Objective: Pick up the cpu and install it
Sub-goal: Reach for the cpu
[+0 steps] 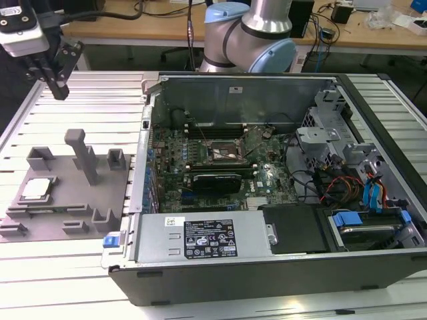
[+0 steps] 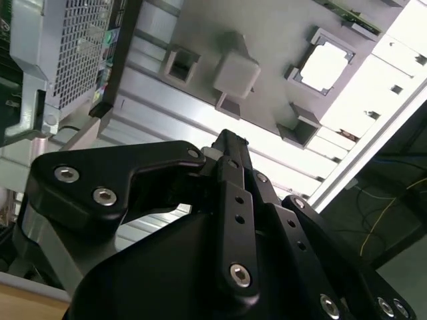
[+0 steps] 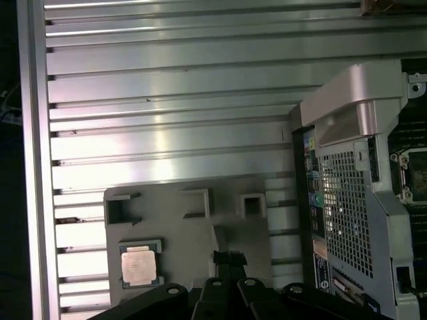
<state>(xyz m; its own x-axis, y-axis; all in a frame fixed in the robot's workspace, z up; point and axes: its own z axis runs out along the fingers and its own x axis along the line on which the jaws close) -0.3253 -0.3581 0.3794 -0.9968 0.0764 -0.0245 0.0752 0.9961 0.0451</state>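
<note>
gripper [image 1: 60, 92] high up, pinched together on nothing, cpu [image 1: 37, 189] lying well below it.

hanging from the arm [image 1: 257, 27] over the slotted table [image 1: 67, 280], pointing down, fingers closed tip to tip and empty. well beneath and apart from the tips: grey fixture plate [image 1: 73, 193] with blocks and a post [image 1: 83, 157], cpu seated flat in a square recess, silvery top up, untouched. farther from the hand: open computer case [image 1: 267, 280] holding the motherboard [image 1: 170, 170] with its socket frame [image 1: 223, 155]. in the exterior view, arm joint, power supply [image 1: 200, 240] and whole case interior. in both wrist views, closed fingers [image 2: 230, 180] [image 3: 230, 267] from behind, cpu [image 2: 327, 67] [image 3: 139, 265] beyond them.
</note>
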